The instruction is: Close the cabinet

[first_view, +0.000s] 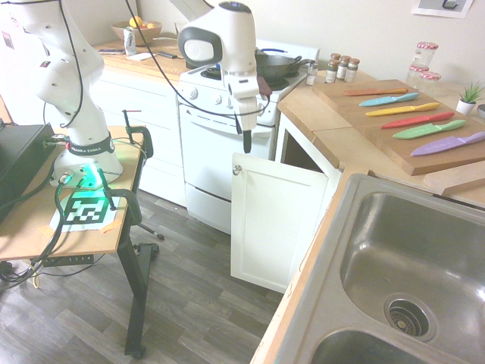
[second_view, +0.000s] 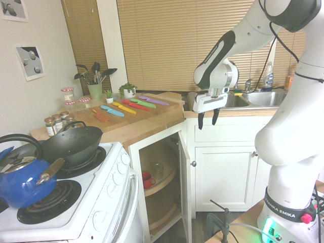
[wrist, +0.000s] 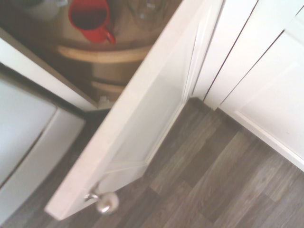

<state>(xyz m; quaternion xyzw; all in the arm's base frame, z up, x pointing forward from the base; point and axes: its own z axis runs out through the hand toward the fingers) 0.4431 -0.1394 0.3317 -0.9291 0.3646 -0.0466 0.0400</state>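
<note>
"what's the room like?"

"a kitchen with a gray wood-look floor [first_view: 189,280]. a wooden countertop [second_view: 147,126] runs around the corner, carrying a cutting board [first_view: 348,104] with a row of colored knives [first_view: 420,121] on it. the steel sink [first_view: 409,258] is at one side, the white stove [second_view: 96,202] at the other, with a blue kettle [second_view: 28,179] and a dark wok [second_view: 73,147] on top."

"and where's the cabinet?"

"the white cabinet [second_view: 147,157] sits in the corner, between the stove and the sink counter. its door [first_view: 274,220] stands open, swung out over the floor, the round silver knob [first_view: 236,170] near its top corner. a red mug [wrist: 90,20] shows on a curved shelf [wrist: 102,54] inside."

"how is the arm posed?"

"it reaches out from its base and bends down, so the gripper [second_view: 208,121] points at the floor, near the door's top edge."

"its fingers?"

"apart, nothing between them. i can't tell whether they touch the door."
</note>
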